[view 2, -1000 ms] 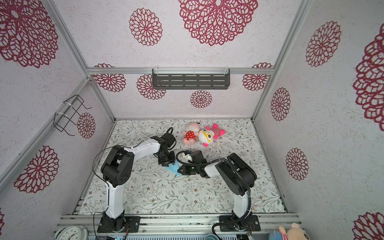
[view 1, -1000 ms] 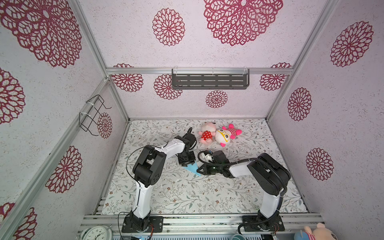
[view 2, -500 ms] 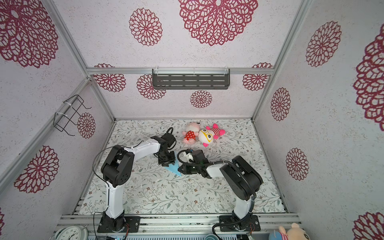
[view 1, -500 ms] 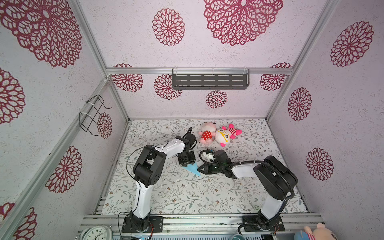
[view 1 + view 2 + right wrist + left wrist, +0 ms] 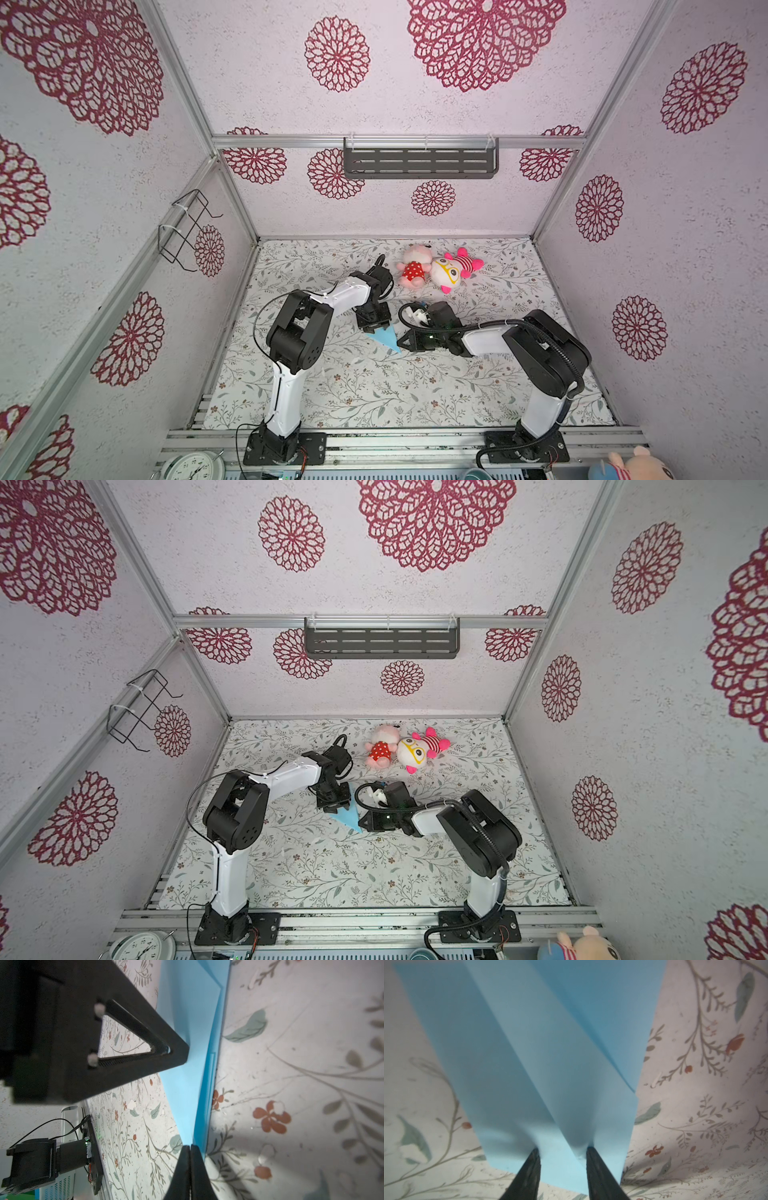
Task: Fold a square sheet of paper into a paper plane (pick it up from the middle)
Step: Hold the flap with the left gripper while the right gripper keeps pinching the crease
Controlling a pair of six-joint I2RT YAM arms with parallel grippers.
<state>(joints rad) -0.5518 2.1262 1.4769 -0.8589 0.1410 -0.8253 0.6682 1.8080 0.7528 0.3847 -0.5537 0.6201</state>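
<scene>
Left wrist view: left gripper (image 5: 562, 1152) part open, both black fingers (image 5: 529, 1174) tip-down on the folded blue paper (image 5: 539, 1053), nothing clamped between them. The layered flaps and a slanting crease are visible in the right wrist view too.

Right wrist view: right gripper (image 5: 190, 1148) closed, tips together at the paper's edge beside a raised flap. Cannot tell if a layer is pinched. Same view shows one left finger pressing the paper flat.

Both top views: only a pointed blue triangle shows between the two grippers, mid-table on the flowered cloth (image 5: 374, 395), narrow end by the right gripper. Two pink plush toys (image 5: 444, 272) lie toward the back wall, apart from the paper.
</scene>
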